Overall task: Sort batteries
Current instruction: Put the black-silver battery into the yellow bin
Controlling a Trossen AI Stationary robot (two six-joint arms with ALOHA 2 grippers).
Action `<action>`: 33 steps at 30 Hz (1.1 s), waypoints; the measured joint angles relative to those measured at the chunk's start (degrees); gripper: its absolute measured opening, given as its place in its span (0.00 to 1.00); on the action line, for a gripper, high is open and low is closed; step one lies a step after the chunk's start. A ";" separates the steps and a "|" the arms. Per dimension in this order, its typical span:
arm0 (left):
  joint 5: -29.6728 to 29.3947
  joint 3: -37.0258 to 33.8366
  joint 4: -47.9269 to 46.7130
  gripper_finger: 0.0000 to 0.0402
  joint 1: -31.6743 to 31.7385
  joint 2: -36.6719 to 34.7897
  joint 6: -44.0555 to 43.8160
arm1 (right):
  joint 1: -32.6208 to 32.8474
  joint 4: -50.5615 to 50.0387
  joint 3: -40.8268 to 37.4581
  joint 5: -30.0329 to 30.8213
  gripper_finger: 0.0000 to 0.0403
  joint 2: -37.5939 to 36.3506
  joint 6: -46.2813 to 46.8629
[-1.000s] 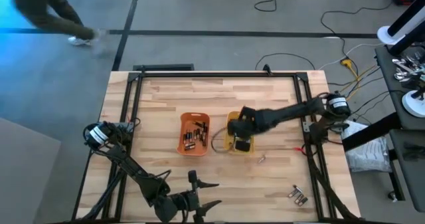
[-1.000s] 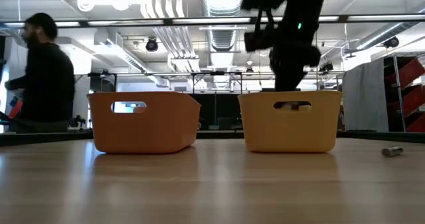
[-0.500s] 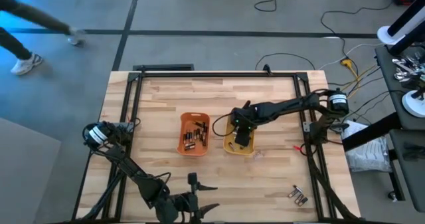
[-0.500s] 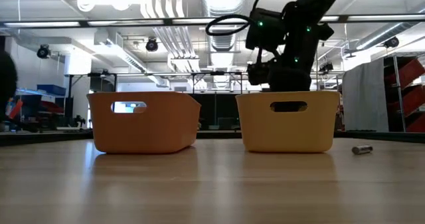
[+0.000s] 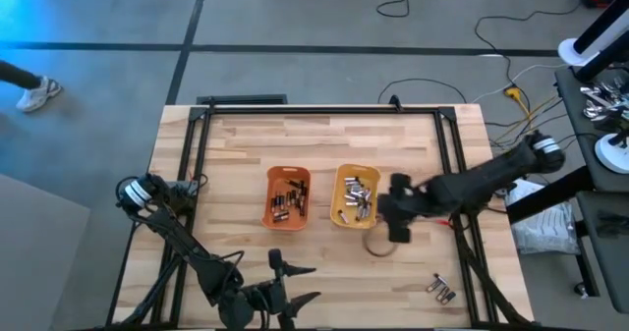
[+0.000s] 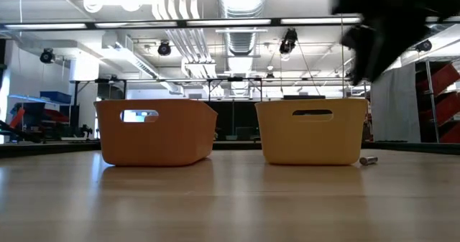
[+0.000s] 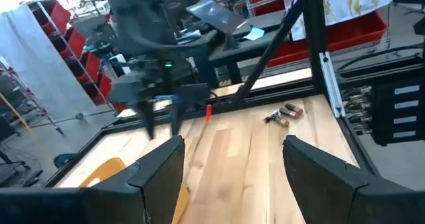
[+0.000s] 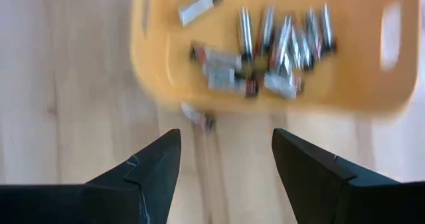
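Wood-plank table (image 5: 324, 144) stands on grey floor (image 5: 295, 17) strewn with cables (image 5: 491, 36).

Wood-slat table (image 5: 324, 144) with black frame rails along its edges. Orange tray (image 5: 288, 197) sits near table centre; yellow tray (image 5: 355, 195) just beside it, on the side away from the orange tray's left wall, small gap between them. Both upright, cut-out handles visible in the low view. Cables (image 5: 491, 36) lie on the grey floor beyond the table. Person's shoe (image 5: 37, 95) on floor, well clear of the table's far-left corner.
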 joint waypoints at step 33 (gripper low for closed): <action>-6.38 -0.09 1.64 0.58 9.00 -0.31 -3.31 | -6.48 67.67 -43.10 -6.72 0.67 -7.94 -16.79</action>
